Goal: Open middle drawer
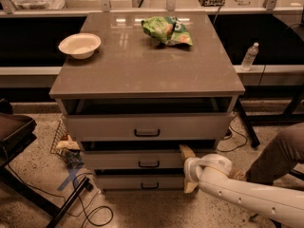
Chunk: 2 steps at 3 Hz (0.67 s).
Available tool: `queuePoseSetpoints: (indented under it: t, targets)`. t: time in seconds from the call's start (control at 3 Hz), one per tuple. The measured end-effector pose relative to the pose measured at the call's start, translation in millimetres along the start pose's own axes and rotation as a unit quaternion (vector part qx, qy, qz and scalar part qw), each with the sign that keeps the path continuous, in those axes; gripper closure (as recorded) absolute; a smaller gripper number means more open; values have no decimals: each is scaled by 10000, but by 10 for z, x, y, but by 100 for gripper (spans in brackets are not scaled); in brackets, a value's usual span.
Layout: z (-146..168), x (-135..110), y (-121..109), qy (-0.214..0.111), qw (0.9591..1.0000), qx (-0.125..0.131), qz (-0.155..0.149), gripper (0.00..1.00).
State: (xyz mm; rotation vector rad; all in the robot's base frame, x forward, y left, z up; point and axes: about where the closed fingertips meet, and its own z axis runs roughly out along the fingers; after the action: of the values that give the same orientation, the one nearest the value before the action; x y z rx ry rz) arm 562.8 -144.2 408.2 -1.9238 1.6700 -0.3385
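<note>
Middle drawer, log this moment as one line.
task: open middle drawer | pincer: open, at drawer front's right end, right of handle | handle: not gripped

The gripper (188, 169) is seen low down at the right end of the middle drawer (114, 160), its tan fingers (186, 151) apparently spread, one above the other. A white bowl (79, 44) and a green bag (167, 31) are set well apart on the counter (142, 75).
</note>
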Motion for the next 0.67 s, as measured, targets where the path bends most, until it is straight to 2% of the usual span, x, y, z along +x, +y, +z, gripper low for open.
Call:
queuePoseSetpoints:
  t: [0.33, 0.67]
  targets:
    - [100, -53, 8, 97, 9998, -153, -61, 18]
    - [121, -68, 18, 103, 9998, -180, -73, 49]
